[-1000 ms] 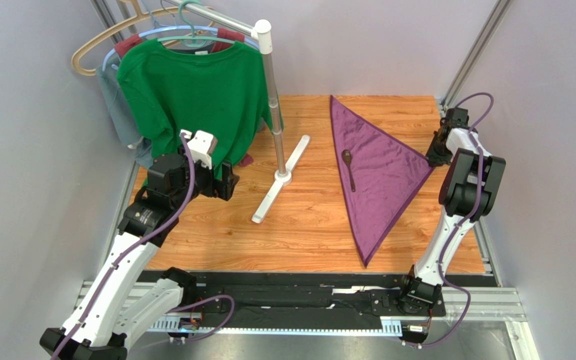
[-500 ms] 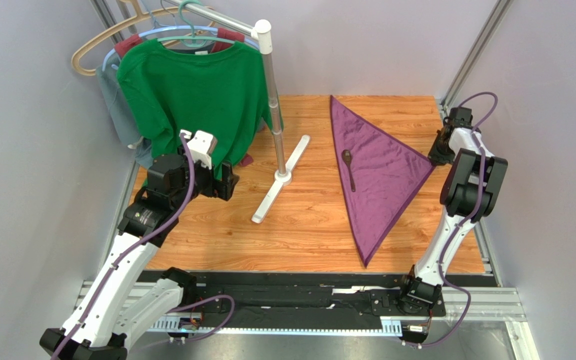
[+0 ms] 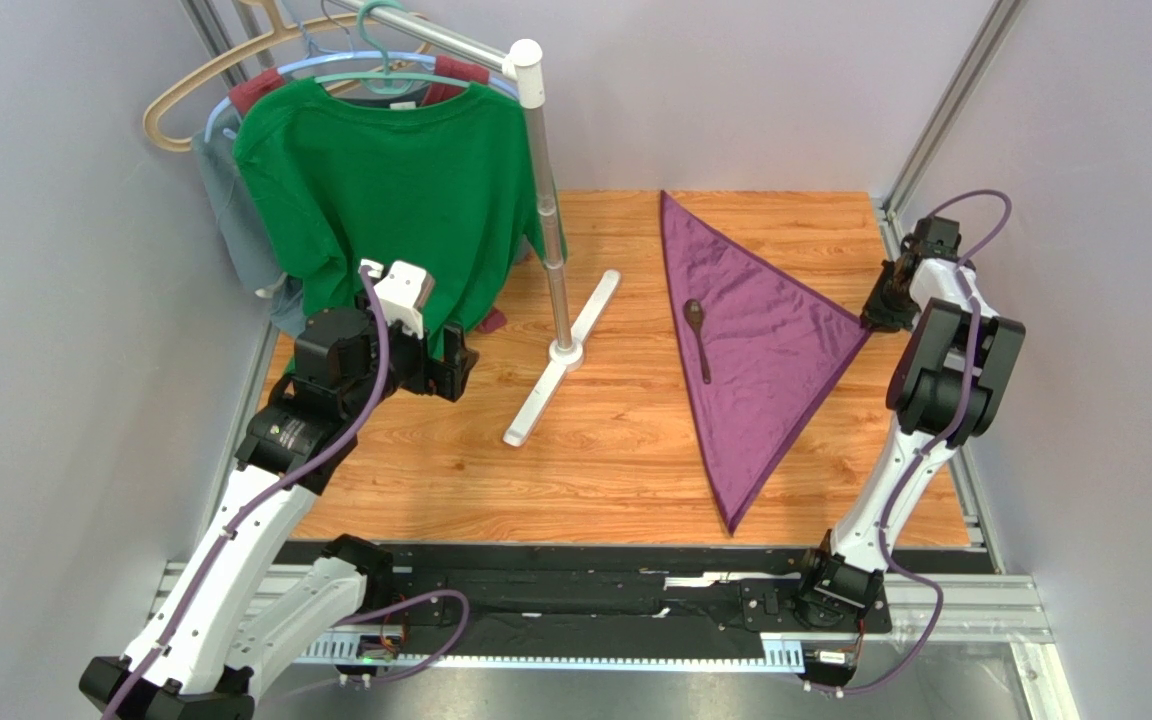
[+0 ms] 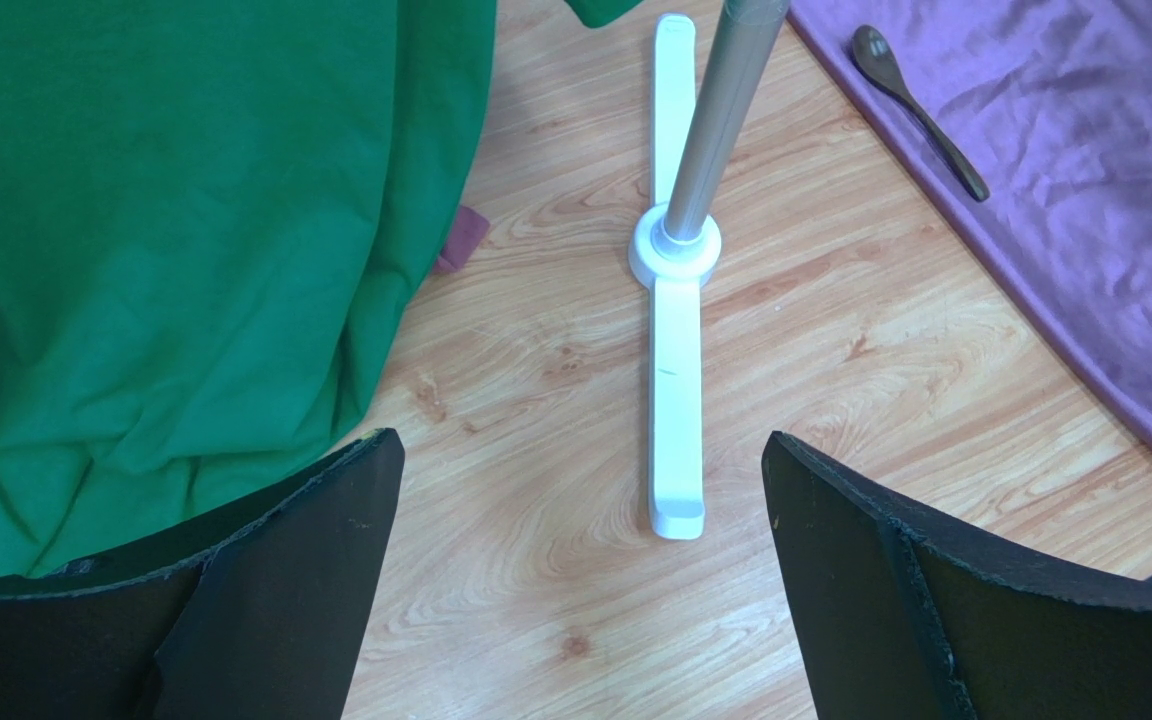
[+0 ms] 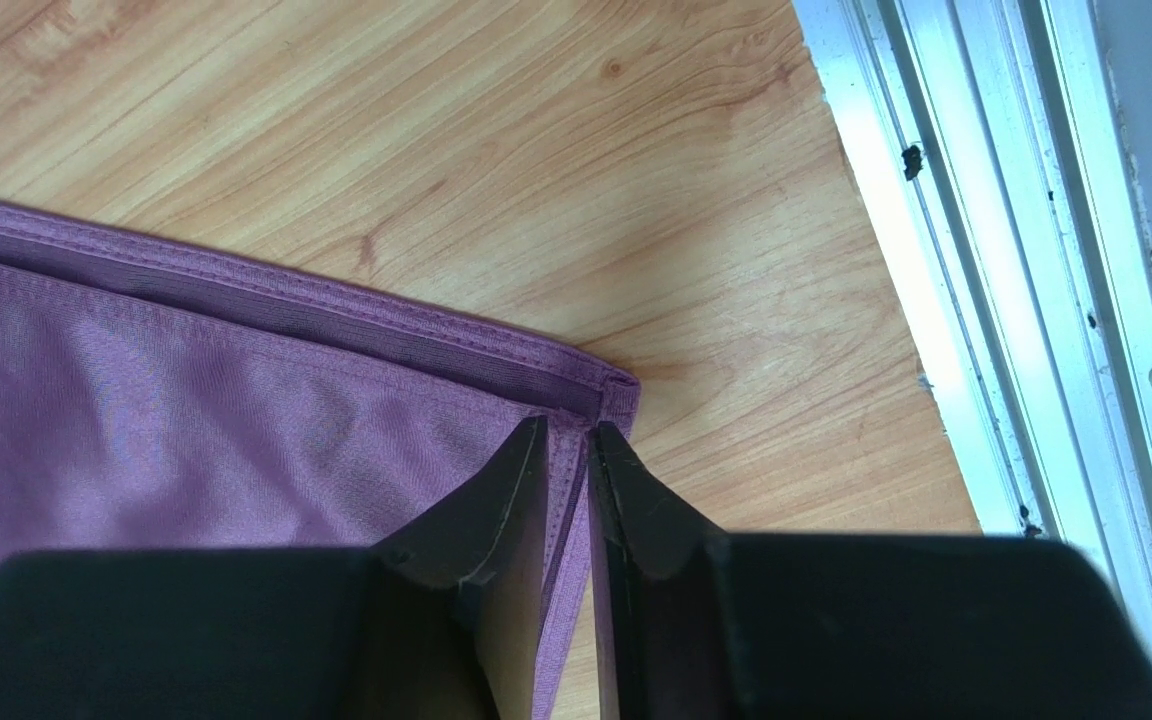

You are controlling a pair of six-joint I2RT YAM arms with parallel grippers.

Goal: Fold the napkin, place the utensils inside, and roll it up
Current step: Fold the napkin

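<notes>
The left arm [image 3: 259, 495] is bent up high over the tabletop. The left fingers [image 4: 289, 585] are spread wide apart and point mostly forward, tilted slightly down. The right arm [image 3: 928, 375] reaches far out along the right side, then bends down. The right fingers [image 5: 515, 495] are squeezed almost together, low down, opening just over the napkin's corner.

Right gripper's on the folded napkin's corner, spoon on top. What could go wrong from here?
The right gripper has yet to grip the tip of the dark purple cloth napkin; the hem may slip out when pulled.
The small dark wooden spoon lies loose near the napkin's left edge; a tug could slide it off.
The open left gripper could clip the white rack foot reaching across.
</notes>
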